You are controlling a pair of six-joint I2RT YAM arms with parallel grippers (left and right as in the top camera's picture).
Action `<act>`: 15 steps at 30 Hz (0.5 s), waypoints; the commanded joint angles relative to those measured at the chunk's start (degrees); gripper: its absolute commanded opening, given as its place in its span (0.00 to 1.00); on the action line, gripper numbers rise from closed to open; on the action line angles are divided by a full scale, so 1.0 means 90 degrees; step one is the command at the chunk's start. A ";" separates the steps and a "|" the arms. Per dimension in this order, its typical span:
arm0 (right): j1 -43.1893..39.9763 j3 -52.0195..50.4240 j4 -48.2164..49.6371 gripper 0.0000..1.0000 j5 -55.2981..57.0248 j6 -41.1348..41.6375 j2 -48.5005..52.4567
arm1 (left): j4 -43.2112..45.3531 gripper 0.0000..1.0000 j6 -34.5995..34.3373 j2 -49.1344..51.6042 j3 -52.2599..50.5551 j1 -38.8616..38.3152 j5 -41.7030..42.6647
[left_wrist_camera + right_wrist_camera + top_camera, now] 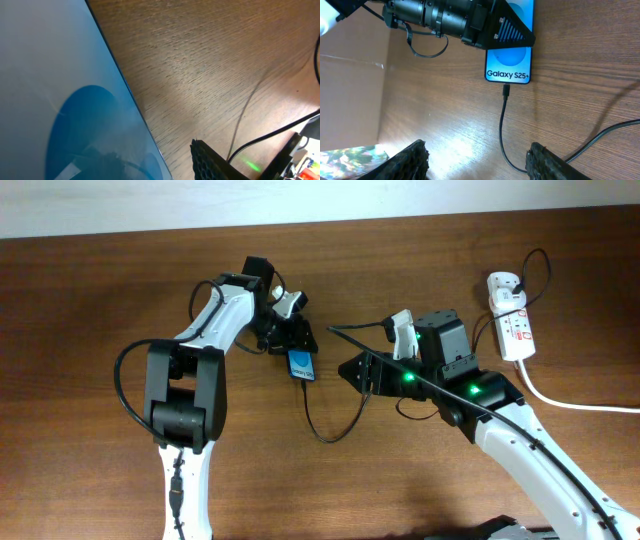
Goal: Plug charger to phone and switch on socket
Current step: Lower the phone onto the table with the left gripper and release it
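The left gripper point(512, 36) jaws are part open around the phone point(509, 62), the charger point(506, 91) tip appears seated in its lower edge, and the socket point(513, 320) lies well apart from the phone, nearer the right gripper point(477, 155), whose jaws stand wide and empty.

We see a brown wooden bench point(90, 290) whose fine, straight grain shows in every view. From overhead its far edge meets a pale, plain strip point(100, 205) along the top of the picture; we cannot tell whether that is a wall or a floor. In the left wrist view a bright patch of light falls on the grain near the middle. In the right wrist view a smooth brown panel point(350, 95) lies at the left, beside the grained wood, with a faint pale line across it. Low in that corner sits a blurred, many-coloured patch point(350, 157); we cannot make out what it is.
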 commanded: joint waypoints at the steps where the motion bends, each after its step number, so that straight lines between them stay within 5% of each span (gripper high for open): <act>1: -0.0027 0.0119 0.0000 0.66 0.0083 -0.0092 0.0032 | -0.0223 0.50 0.0029 0.0051 0.0097 0.0024 -0.0979; 15: -0.0029 0.0119 0.0000 0.67 0.0083 -0.0117 0.0032 | -0.0903 0.53 -0.0090 0.0036 0.0733 0.0010 -0.1778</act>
